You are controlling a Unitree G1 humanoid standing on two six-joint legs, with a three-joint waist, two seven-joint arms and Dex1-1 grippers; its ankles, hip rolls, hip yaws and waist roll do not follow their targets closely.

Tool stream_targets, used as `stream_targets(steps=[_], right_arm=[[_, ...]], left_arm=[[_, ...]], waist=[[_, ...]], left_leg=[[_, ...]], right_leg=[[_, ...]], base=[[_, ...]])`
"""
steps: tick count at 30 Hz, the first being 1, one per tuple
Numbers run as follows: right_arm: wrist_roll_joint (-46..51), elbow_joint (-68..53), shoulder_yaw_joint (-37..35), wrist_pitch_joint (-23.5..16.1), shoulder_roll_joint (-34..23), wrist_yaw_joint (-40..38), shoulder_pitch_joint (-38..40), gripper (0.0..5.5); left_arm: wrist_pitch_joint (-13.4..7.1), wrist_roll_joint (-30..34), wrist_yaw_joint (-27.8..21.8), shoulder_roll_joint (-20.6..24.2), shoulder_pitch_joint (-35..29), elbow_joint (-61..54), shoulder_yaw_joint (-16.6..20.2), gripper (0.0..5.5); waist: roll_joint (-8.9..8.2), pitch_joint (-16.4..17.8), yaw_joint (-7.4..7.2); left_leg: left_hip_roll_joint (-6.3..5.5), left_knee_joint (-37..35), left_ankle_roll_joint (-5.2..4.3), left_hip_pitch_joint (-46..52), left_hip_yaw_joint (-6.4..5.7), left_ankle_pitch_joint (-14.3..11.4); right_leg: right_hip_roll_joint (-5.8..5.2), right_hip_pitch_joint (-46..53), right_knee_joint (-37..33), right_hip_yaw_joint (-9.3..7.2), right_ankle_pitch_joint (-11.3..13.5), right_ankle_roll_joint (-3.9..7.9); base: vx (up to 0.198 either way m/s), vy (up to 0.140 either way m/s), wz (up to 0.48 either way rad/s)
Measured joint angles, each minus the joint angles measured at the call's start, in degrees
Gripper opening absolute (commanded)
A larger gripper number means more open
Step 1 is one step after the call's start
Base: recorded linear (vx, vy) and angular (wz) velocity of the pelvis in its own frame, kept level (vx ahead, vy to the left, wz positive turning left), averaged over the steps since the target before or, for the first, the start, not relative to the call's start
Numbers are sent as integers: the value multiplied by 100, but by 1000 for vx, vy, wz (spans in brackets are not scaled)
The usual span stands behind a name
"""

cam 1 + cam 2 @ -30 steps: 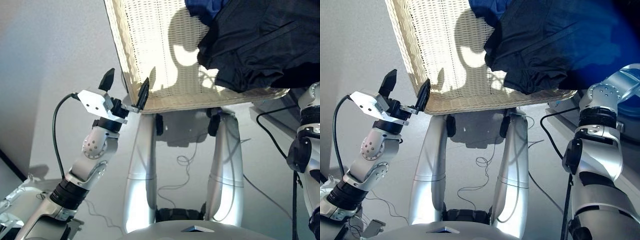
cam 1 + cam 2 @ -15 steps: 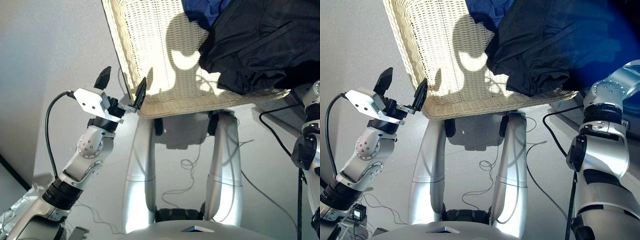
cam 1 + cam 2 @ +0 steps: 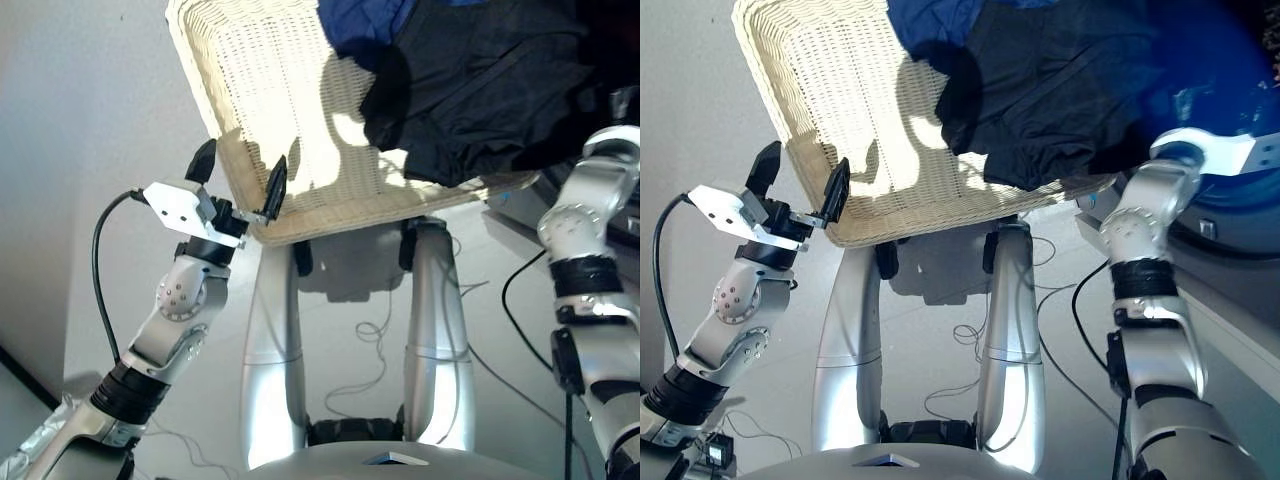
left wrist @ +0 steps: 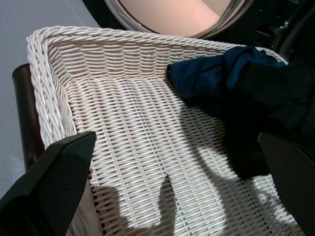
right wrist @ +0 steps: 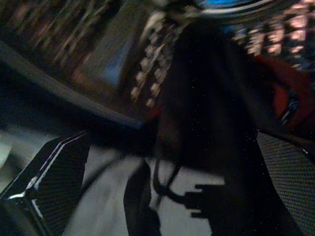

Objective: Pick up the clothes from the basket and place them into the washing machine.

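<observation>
Basket [image 3: 300,120] sits before the washing machine [image 4: 167,14]; black garment [image 3: 470,90] overlaps the navy one [image 4: 206,78] at its far right side. Left gripper [image 3: 240,178] fingers spread wide, empty, straddling the near-left rim. Right gripper: fingers spread wide.

We see the basket's [image 4: 147,147] left half bare and open; the navy garment [image 4: 211,78] and black garment [image 3: 470,90] crowd its right half.
</observation>
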Motion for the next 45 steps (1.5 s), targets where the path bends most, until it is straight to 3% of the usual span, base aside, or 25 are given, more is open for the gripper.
stream_targets(steps=[5,11,13,18,22,24,27,32,37,42,45], right_arm=[[-1692,-935,468,488,-214,-146,884,550],[-3632,-1502,845,921,-251,-448,1229,550],[-4221,-1674,1073,980,-234,-594,1235,550],[-5580,-2129,1500,1358,-415,-710,1059,550],[-6757,-2389,1985,1792,-1055,-705,152,550],[-6865,-2287,2168,1871,-1039,-689,-461,550],[-6928,-1972,2550,2052,-1041,-551,-1234,550],[-6894,2,2810,2312,-300,-525,-2109,550],[-6523,1528,2919,2449,167,-477,-2236,550],[-6108,2742,2883,2469,414,-450,-2317,550],[-5849,3756,2743,2503,620,-339,-2408,550]], left_arm=[[-1,299,4,63,20,-30,61,550],[-17,617,24,92,19,-40,43,550],[-21,634,78,85,-16,-41,29,550],[-46,638,105,47,-152,-78,8,550],[-80,628,43,23,-170,-120,1,550],[-132,603,-10,52,-219,-150,1,550],[-133,596,-68,83,-337,-158,-72,550],[-133,356,-80,60,-410,-153,-115,550],[-133,210,-126,14,-492,-139,-156,550],[-131,106,-128,7,-617,-89,-275,550],[-129,101,-129,3,-710,-73,-328,550]], waist=[[-7,4,-45],[-27,2,-44],[-35,4,-53],[-82,2,-103],[-138,-12,-125],[-203,-5,-78],[-220,-1,-40],[-237,-1,24],[-237,-1,165],[-234,0,230],[-236,-1,324]], left_leg=[[36,-125,-17,106,36,-7],[93,-709,0,592,135,142],[123,-1004,-1,822,173,279],[137,-1641,-35,1441,165,429],[148,-1958,-88,1791,166,523],[206,-1956,-115,1802,165,515],[228,-1938,-129,1796,150,512],[213,-1932,-123,1790,142,529],[190,-1913,-131,1756,129,546],[138,-1843,-142,1674,-6,556],[117,-1821,-175,1582,-27,548]], right_leg=[[21,87,-144,8,44,-57],[-7,511,-688,-7,194,-25],[-14,725,-995,-40,362,-66],[-18,1315,-1561,-148,483,-98],[-1,1618,-1839,-214,548,-144],[8,1629,-1847,-334,591,-210],[25,1630,-1834,-351,597,-223],[-1,1616,-1828,-352,601,-230],[-12,1600,-1773,-369,599,-228],[-73,1577,-1649,-485,534,-243],[-120,1447,-1521,-497,450,-274]], base=[[0,0,0],[-11,-2,-20],[-53,-9,-132],[0,0,0],[0,0,0],[0,0,0],[0,0,0],[0,0,0],[0,0,0],[0,0,0],[0,-1,59]])
